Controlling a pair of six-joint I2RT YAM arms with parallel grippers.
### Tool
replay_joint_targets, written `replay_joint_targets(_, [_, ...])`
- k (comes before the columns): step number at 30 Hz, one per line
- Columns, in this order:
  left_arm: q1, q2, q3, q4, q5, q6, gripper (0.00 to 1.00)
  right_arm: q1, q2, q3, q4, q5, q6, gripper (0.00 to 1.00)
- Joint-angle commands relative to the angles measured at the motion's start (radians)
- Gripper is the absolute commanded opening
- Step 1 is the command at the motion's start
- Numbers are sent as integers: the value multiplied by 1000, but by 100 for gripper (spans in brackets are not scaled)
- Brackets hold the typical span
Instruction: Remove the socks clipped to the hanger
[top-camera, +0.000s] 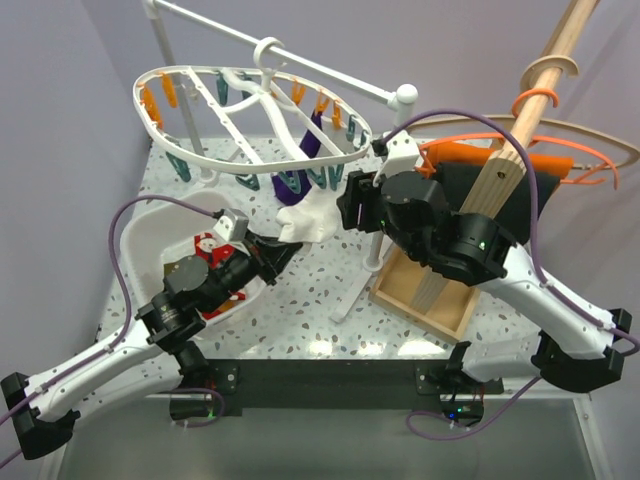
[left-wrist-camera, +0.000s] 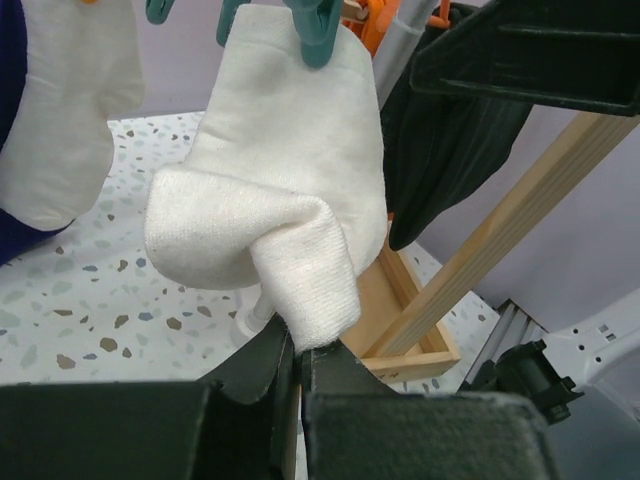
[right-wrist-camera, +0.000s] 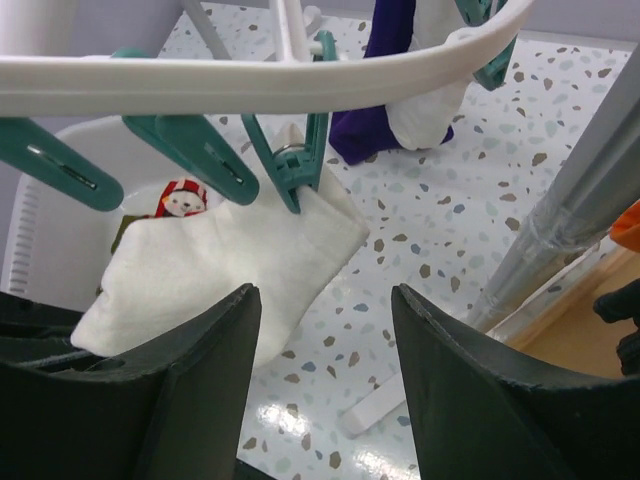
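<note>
Though obscured, basin: perhaps 2 socks.

Above right claw: hanger, teal clips close; grey pole just beside.

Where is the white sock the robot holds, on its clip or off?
On its clip. A teal clip pinches the top of the white sock; the left gripper is shut on its lower end.

The white-and-black left arm reaches from the lower left toward the frame's centre. Its black left gripper is pinched tight on a fold of white sock. The matching right arm bends in from the lower right, and its black right gripper has its jaws parted.
</note>
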Motion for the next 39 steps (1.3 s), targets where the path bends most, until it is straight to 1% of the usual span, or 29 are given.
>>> replay_joint_targets(1, [2, -14, 11, -18, 44, -47, 0, -2, 3, 14, 146, 82, -25, 57])
replay_joint_targets(9, [2, -19, 11, -42, 65, -77, 0, -3, 36, 14, 233, 42, -74, 54])
replay_joint_targets(12, [2, -14, 10, -41, 80, -88, 0, -3, 62, 28, 237, 27, -88, 54])
replay_joint_targets(16, [2, -9, 11, -39, 90, -97, 0, -3, 91, 31, 282, -9, -131, 55])
replay_joint_targets(24, [2, -14, 7, -62, 102, -114, 0, -2, 136, 51, 310, 5, -160, 56])
replay_joint_targets(28, [2, -15, -3, -61, 100, -120, 0, -2, 139, 42, 324, 16, -170, 54])
replay_joint_targets(31, [2, -12, -6, -59, 105, -125, 0, -3, 136, 29, 336, 33, -171, 50])
replay_joint_targets(32, [2, -12, -4, -59, 105, -125, 0, -2, 133, 25, 342, 37, -171, 45])
replay_joint_targets(34, [2, -14, -7, -64, 104, -125, 0, -2, 130, 12, 352, 45, -171, 40])
replay_joint_targets(35, [2, -14, -4, -70, 102, -125, 0, -3, 128, 9, 353, 50, -171, 35])
replay_joint_targets(39, [2, -23, -12, -87, 97, -120, 0, -3, 128, 0, 359, 54, -171, 24])
